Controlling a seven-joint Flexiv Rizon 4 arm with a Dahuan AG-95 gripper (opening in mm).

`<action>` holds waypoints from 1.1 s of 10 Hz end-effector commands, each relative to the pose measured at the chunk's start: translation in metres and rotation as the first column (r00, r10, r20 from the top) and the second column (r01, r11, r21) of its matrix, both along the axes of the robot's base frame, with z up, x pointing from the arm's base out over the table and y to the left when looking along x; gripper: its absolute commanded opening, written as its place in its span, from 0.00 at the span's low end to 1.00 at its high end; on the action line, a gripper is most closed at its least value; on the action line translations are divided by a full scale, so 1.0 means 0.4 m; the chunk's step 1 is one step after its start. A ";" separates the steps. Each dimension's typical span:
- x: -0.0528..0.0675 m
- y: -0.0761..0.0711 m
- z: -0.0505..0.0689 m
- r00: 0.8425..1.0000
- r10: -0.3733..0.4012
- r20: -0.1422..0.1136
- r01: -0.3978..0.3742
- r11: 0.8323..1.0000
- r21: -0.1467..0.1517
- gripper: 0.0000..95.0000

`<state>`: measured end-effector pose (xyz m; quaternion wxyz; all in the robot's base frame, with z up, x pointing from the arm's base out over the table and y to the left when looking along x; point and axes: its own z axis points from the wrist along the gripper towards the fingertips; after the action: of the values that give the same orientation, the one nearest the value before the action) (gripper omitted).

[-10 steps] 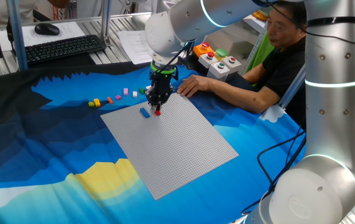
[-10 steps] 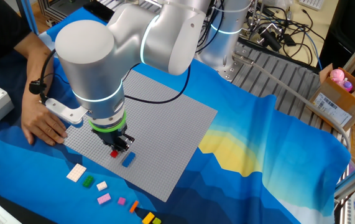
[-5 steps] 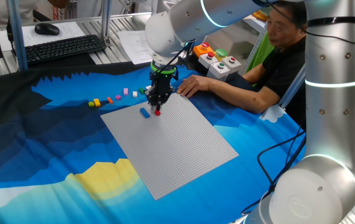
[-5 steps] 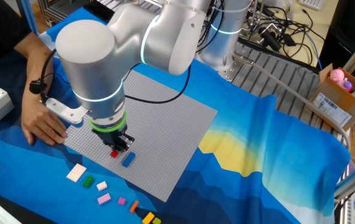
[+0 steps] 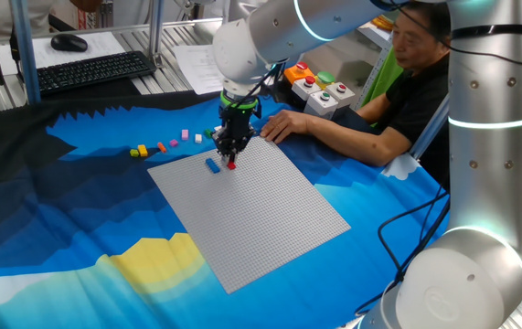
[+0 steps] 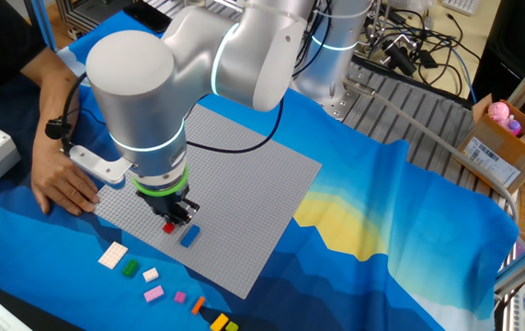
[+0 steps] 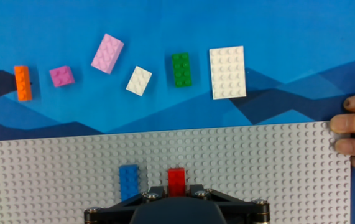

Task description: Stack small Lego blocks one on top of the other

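Observation:
My gripper (image 5: 231,157) stands upright over the far part of the grey baseplate (image 5: 251,210), shut on a red brick (image 7: 176,178) that rests on the studs. A blue brick (image 7: 129,180) sits on the plate just left of it, apart from it. In the other fixed view the red brick (image 6: 167,227) shows under the gripper (image 6: 172,219) beside the blue brick (image 6: 189,236). On the cloth beyond the plate lie an orange brick (image 7: 23,83), two pink bricks (image 7: 107,53), a white brick (image 7: 139,80), a green brick (image 7: 181,69) and a cream plate (image 7: 227,73).
A person's hand (image 5: 283,123) rests on the baseplate's far corner, close to the gripper; its fingers show in the hand view (image 7: 354,134). A grey box with coloured buttons (image 5: 320,87) stands behind it. A keyboard (image 5: 91,68) lies at the back left.

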<state>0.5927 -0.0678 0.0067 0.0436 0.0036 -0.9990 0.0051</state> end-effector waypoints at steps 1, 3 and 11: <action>-0.001 0.001 -0.009 1.000 -0.003 0.001 0.003 1.000 0.004 0.20; -0.002 0.000 -0.005 1.000 -0.007 0.003 0.007 1.000 0.004 0.40; -0.009 0.003 0.033 1.000 -0.019 -0.001 0.019 1.000 0.022 0.00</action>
<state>0.5899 -0.0662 0.0200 0.0440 -0.0070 -0.9990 -0.0072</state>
